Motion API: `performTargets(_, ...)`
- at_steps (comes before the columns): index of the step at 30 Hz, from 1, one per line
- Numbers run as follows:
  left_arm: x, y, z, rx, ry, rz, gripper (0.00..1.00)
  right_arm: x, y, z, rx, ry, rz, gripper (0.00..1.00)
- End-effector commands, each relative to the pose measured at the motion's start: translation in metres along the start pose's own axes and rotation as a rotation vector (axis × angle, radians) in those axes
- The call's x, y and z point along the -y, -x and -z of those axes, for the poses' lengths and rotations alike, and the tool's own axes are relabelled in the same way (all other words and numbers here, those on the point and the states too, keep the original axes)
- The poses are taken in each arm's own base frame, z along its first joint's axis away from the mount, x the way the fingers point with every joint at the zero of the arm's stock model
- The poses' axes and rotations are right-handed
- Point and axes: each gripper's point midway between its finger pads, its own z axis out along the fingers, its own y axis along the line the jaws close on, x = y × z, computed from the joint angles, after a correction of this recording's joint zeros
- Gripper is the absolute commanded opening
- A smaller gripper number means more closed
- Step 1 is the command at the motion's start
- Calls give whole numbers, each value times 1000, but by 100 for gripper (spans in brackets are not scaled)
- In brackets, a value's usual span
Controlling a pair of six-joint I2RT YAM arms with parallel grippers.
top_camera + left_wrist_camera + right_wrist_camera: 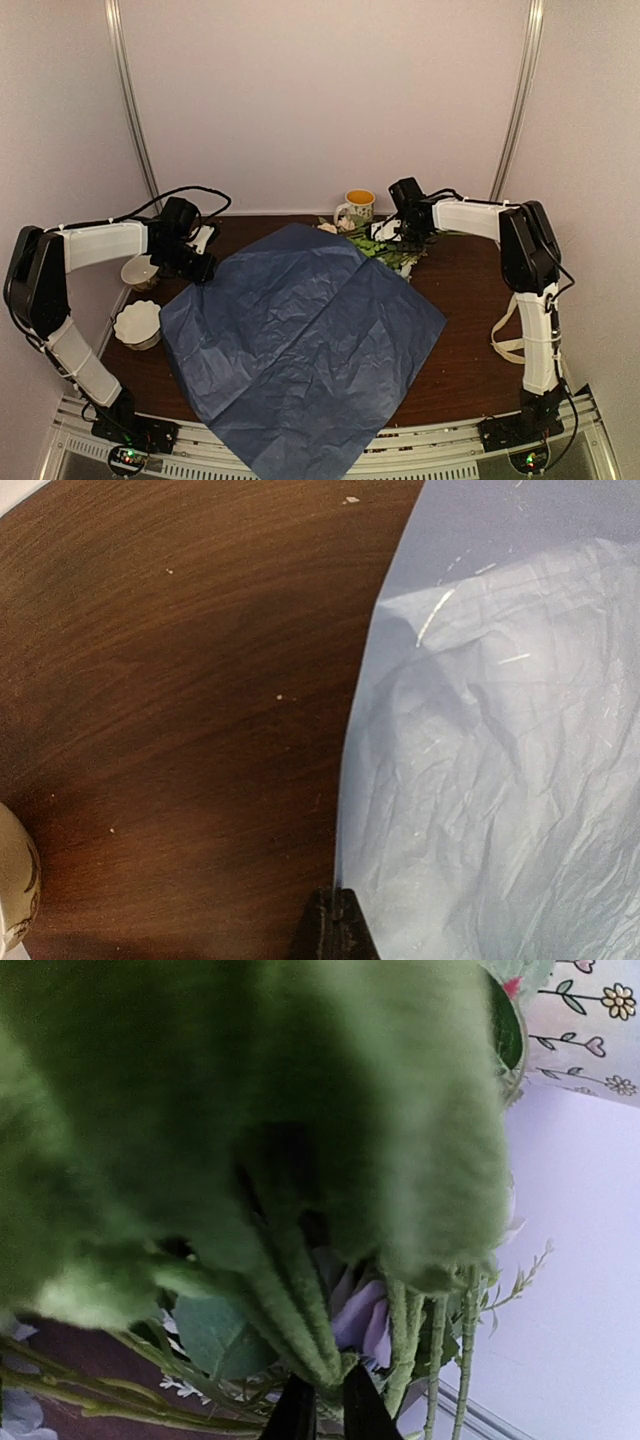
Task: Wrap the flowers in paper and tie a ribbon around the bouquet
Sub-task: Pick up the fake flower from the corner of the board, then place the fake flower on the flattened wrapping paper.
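Overhead: blue paper (pixel 300 340) lies spread on brown table (pixel 470 345), its near corner hanging over the edge. L gripper (pixel 335 920), closed, pinches the paper's far-left edge. R gripper (pixel 330 1412) is at the far side, fingers nearly together, seemingly clamped on green stems of flowers (pixel 392 255); blurred foliage fills its wrist cam. Floral mug (pixel 357 208) stands just behind. White scalloped bowl (pixel 138 324) and white cup (pixel 140 270) sit left. Beige ribbon (pixel 508 338) loops by R arm.

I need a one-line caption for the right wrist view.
Right fingers gripping the flowers by green stems, floral mug behind.
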Motion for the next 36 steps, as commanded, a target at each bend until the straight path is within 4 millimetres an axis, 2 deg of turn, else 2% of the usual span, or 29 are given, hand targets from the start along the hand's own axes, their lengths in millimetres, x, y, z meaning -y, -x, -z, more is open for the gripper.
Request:
performTargets(1,0,10,5,31,-6,-8,0,19,5,7,-9,-65,-29,3)
performTargets(4,0,9,3,27,-7,-6,0,36,0,22,-20,-136,-44,0)
performTargets(10,0,11,5,32,-8,-3,0,80,-7,80,77,-300,-211,0)
performTargets(12,-1,9,5,30,-2,-1,0,84,-13,96,94,-324,-265,0)
performTargets(23,-2,6,6,28,11,6,0,131,-72,196,224,-546,-688,0)
performTargets(26,-1,7,7,32,11,4,0,140,-77,238,257,-577,-837,0)
performTargets(28,0,7,7,33,10,2,0,137,-62,271,361,-518,-1014,0)
performTargets(30,0,8,9,37,15,1,0,122,-30,297,522,-365,-1172,0)
performTargets(32,0,9,11,44,16,1,0,95,17,312,710,-81,-1323,0)
performTargets(34,1,10,12,49,10,0,0,58,76,324,864,295,-1413,0)
performTargets(35,2,10,12,51,9,1,0,39,101,326,883,449,-1442,0)
performTargets(36,3,10,12,52,5,-1,0,18,126,319,857,583,-1461,0)
